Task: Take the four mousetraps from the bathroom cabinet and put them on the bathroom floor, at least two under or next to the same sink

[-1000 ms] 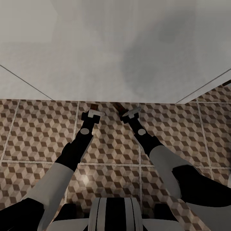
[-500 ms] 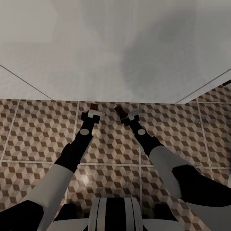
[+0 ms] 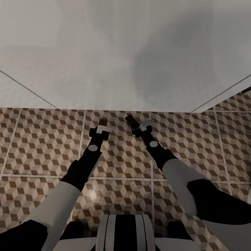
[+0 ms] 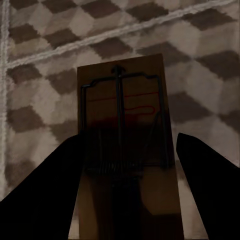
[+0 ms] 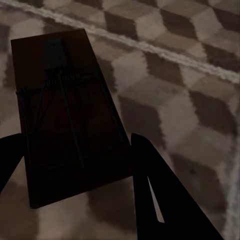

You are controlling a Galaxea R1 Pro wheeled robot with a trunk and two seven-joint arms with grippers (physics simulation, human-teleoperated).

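Two mousetraps show, each a small brown board with dark wire. In the head view my left gripper [image 3: 101,126] is shut on one mousetrap [image 3: 103,122], which lies lengthwise between the dark fingers [image 4: 45,200] in the left wrist view, just above the bathroom floor [image 3: 42,146]. My right gripper [image 3: 138,124] is shut on the other mousetrap [image 3: 131,120], held tilted in the right wrist view [image 5: 60,90]. Both traps hang at the foot of the white sink unit [image 3: 125,69], about a hand's width apart. The cabinet is out of view.
The white unit spans the whole upper half of the head view, and its lower edge meets the cube-patterned tiles. Pale grout lines [image 3: 83,136] cross the floor. My white and black trunk [image 3: 122,233] sits at the bottom.
My left gripper and its mousetrap have drawn back a little from the white unit. The right gripper and its trap have shifted only slightly the same way.
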